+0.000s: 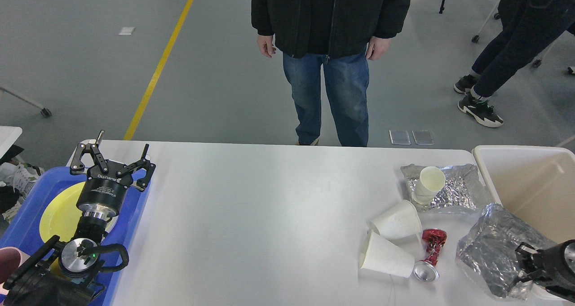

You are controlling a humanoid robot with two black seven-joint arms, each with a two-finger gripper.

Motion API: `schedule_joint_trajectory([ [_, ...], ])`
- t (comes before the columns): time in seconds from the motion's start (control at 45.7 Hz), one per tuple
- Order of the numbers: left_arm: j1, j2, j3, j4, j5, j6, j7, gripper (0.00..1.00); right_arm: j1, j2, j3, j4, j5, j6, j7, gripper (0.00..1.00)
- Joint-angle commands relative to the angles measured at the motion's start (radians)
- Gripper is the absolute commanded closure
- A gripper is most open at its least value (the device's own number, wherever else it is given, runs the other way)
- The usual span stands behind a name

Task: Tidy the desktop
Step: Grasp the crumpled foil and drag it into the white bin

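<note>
The white desktop (269,216) fills the middle of my view, with a blue tray (27,198) at its left end and a cream bin (516,171) at its right. My left gripper (112,155) hangs over the tray with its fingers spread wide and nothing between them. My right gripper (523,263) is low at the right edge against a crumpled foil bag (492,243), but I cannot tell whether its fingers are closed on it; two paper cups (391,238) and a crushed red can (431,252) lie just left of that bag.
</note>
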Motion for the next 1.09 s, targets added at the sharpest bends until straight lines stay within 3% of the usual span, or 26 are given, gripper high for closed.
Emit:
schedule_joint_trajectory([
  [0.0,0.000,-0.001,0.000,0.000,0.000,-0.001,0.000,0.04,0.231,0.007,-0.183,0.102,0.005,0.052,-0.001,1.00],
  [0.153,0.000,-0.001,0.000,0.000,0.000,0.001,0.000,0.04,0.524,0.084,-0.364,0.205,0.034,0.129,-0.036,1.00],
  [0.35,0.000,-0.001,0.000,0.000,0.000,-0.001,0.000,0.04,0.739,0.227,-0.486,0.262,0.138,0.275,-0.049,1.00],
  [0.613,-0.001,0.001,0.000,0.000,0.000,0.001,0.000,0.04,1.009,0.375,-0.529,0.415,0.207,0.313,-0.050,1.00],
  [0.788,-0.001,0.001,0.000,0.000,0.000,-0.001,0.000,0.04,1.012,0.357,-0.527,0.409,0.248,0.287,-0.060,1.00],
  [0.963,-0.001,-0.001,0.000,0.000,0.000,-0.001,0.000,0.04,0.897,0.224,-0.552,0.345,0.244,0.088,-0.058,1.00],
  [1.073,-0.001,0.001,0.000,0.000,0.000,-0.001,0.000,0.04,0.764,0.130,-0.527,0.222,0.239,0.046,-0.056,1.00],
])
